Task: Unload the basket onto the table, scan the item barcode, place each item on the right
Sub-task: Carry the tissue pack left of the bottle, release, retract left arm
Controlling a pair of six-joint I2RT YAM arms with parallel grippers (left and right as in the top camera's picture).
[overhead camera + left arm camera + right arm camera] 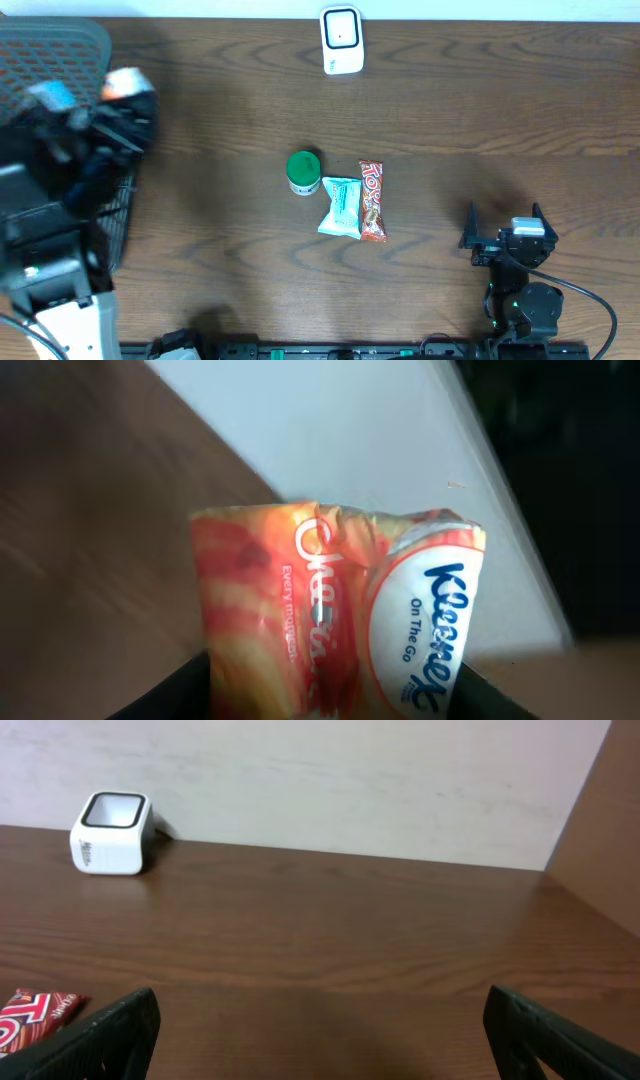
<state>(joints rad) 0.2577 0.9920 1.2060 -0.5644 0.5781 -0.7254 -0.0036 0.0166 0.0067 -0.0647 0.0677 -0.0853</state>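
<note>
The dark wooden table (230, 90) takes up nearly the whole room from where I stand, with a pale wall (350, 780) behind its far edge. At the left end sits a grey mesh basket (50, 45), half hidden by the left arm, which shows only as a blur from overhead. The left gripper (325, 702) is clamped on an orange and white tissue pack (330, 610). Its dark fingers (165, 695) press in from either side of the pack's lower end, and the printed face is turned to the wrist camera. The pack is held up off the table by the basket's right edge, well apart from the scanner (341, 40), a small white box standing at the far edge near the middle. Over on the right, the right gripper (505, 232) hangs low near the front of the table with its jaws spread wide and nothing between them. In the middle of the table three small things lie close together: a red candy bar (372, 200), a pale blue packet (341, 206) touching its left side, and a green-lidded tub (303, 171) just beside the packet's upper corner.
</note>
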